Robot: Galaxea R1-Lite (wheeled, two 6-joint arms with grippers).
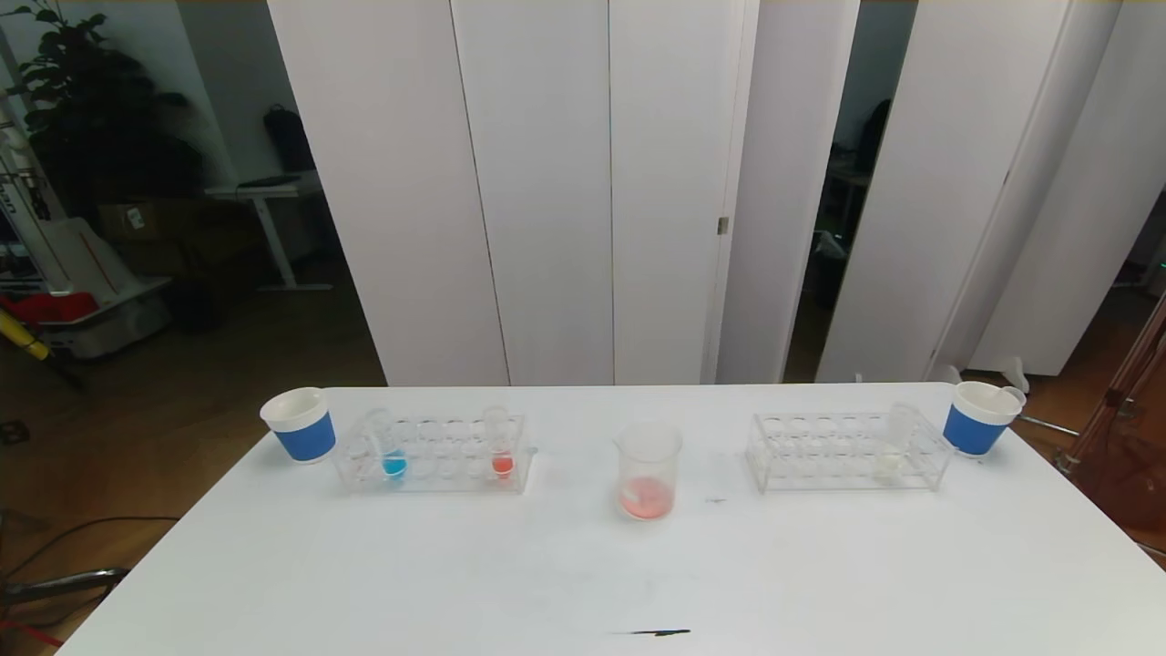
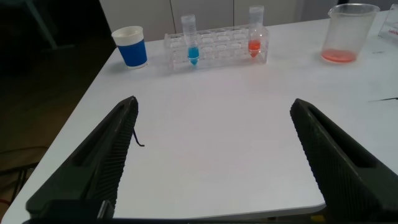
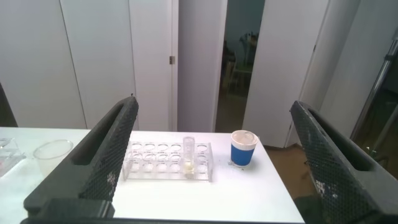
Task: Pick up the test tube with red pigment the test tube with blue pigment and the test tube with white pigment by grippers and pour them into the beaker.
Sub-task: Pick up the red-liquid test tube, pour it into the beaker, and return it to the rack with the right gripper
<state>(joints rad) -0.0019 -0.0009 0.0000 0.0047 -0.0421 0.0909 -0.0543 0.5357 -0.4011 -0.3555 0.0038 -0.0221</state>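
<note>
The test tube with blue pigment [image 1: 393, 451] and the test tube with red pigment [image 1: 501, 446] stand upright in a clear rack [image 1: 442, 469] at the table's left. In a second rack [image 1: 820, 451] at the right stands the test tube with white pigment [image 1: 897, 446]. Between the racks is the beaker [image 1: 648, 474], with pink-red liquid at its bottom. My left gripper [image 2: 214, 106] is open over the near table, well short of the blue tube [image 2: 190, 43] and the red tube [image 2: 255, 34]. My right gripper [image 3: 213, 106] is open, off the near edge facing the white tube [image 3: 188, 155]. Neither gripper shows in the head view.
A blue-banded white cup [image 1: 299, 424] stands beyond the left rack's outer end, another cup [image 1: 979, 417] by the right rack at the table corner. A small black mark [image 1: 660, 631] lies near the front edge of the white table [image 1: 364, 565]. White panels stand behind.
</note>
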